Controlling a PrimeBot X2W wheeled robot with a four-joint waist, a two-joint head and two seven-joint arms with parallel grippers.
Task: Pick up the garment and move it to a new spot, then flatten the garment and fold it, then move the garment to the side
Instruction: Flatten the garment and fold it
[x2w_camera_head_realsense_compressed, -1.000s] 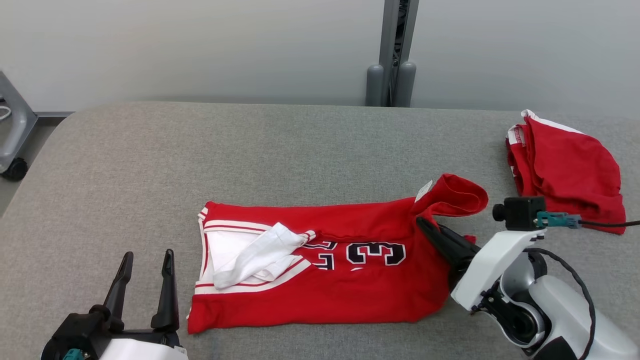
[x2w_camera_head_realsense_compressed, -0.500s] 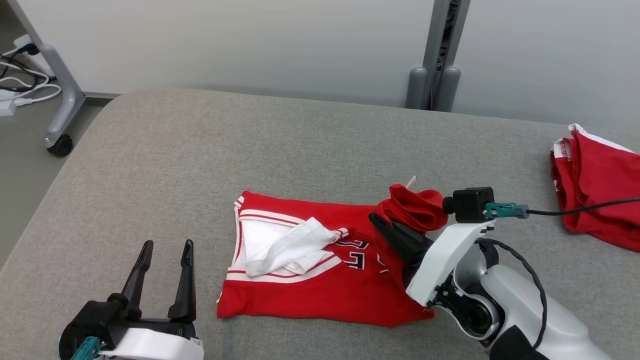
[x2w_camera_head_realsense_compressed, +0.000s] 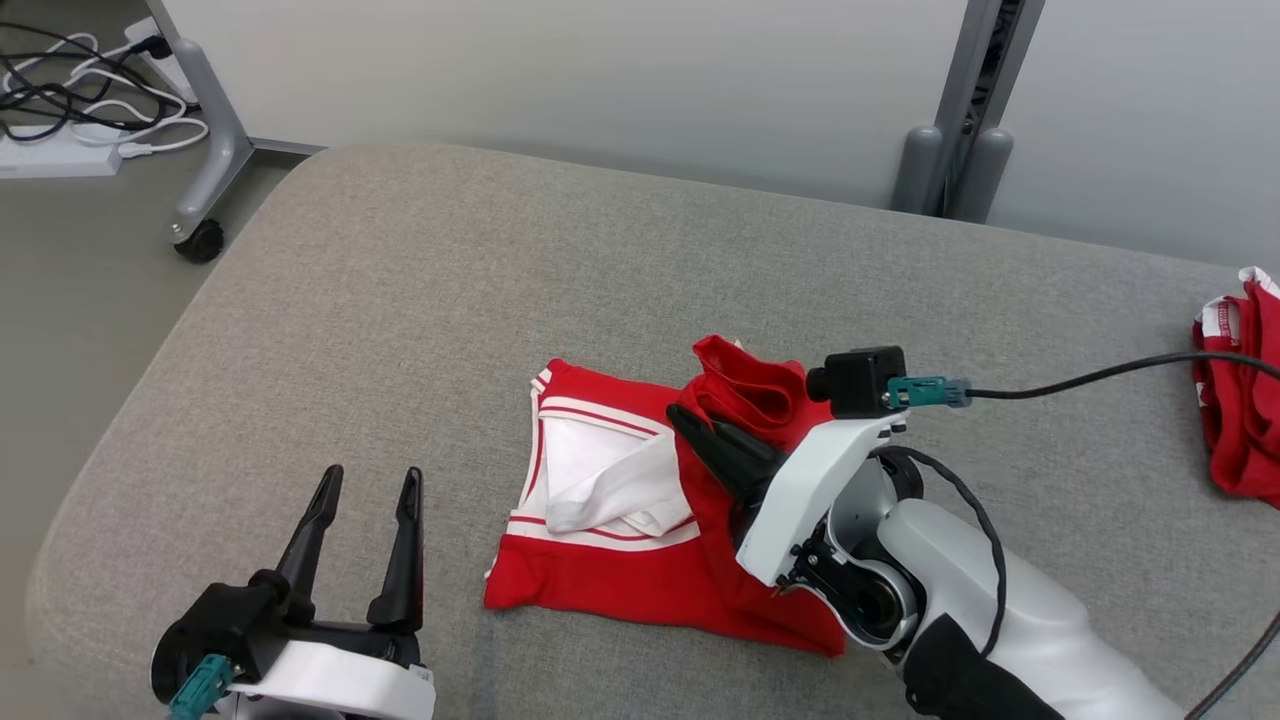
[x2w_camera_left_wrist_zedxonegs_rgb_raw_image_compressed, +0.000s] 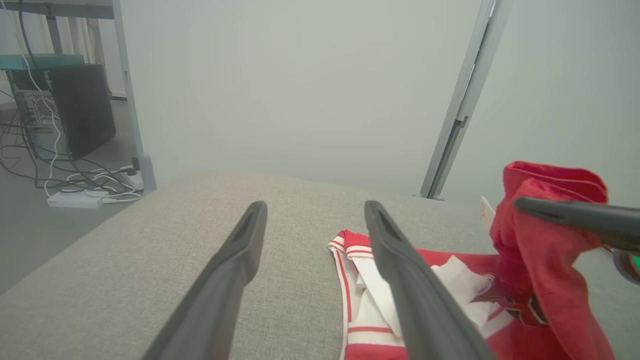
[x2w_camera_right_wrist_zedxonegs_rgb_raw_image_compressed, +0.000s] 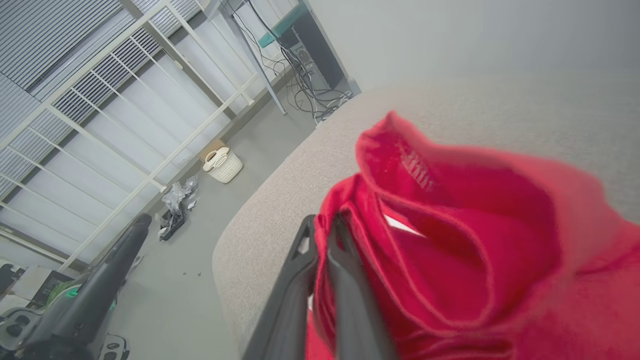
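Garment (x2w_camera_head_realsense_compressed: 620, 590) edge farther over its white lining (x2w_camera_head_realsense_compressed: 590, 470), red pile (x2w_camera_head_realsense_compressed: 1240, 430) well apart

You will find nothing here that reads cleanly. On the red garment (x2w_camera_head_realsense_compressed: 640, 590) the dark-outlined printed figures (x2w_camera_left_wrist_zedxonegs_rgb_raw_image_compressed: 520, 305) are mostly covered by the fold. In the left wrist view only fragments of their edges show, too partial for you to name a number or a letter. A small white tag (x2w_camera_left_wrist_zedxonegs_rgb_raw_image_compressed: 484, 212) stands at the lifted edge of the garment, and no print can be made out on it. In the right wrist view a faint stitched pattern (x2w_camera_right_wrist_zedxonegs_rgb_raw_image_compressed: 415, 170) runs along the raised hem — blurred, no letters to tell. At the right edge of the head view, the second red garment (x2w_camera_head_realsense_compressed: 1240, 440) carries a white band (x2w_camera_head_realsense_compressed: 1215, 318) with red marks — too small for you to read.
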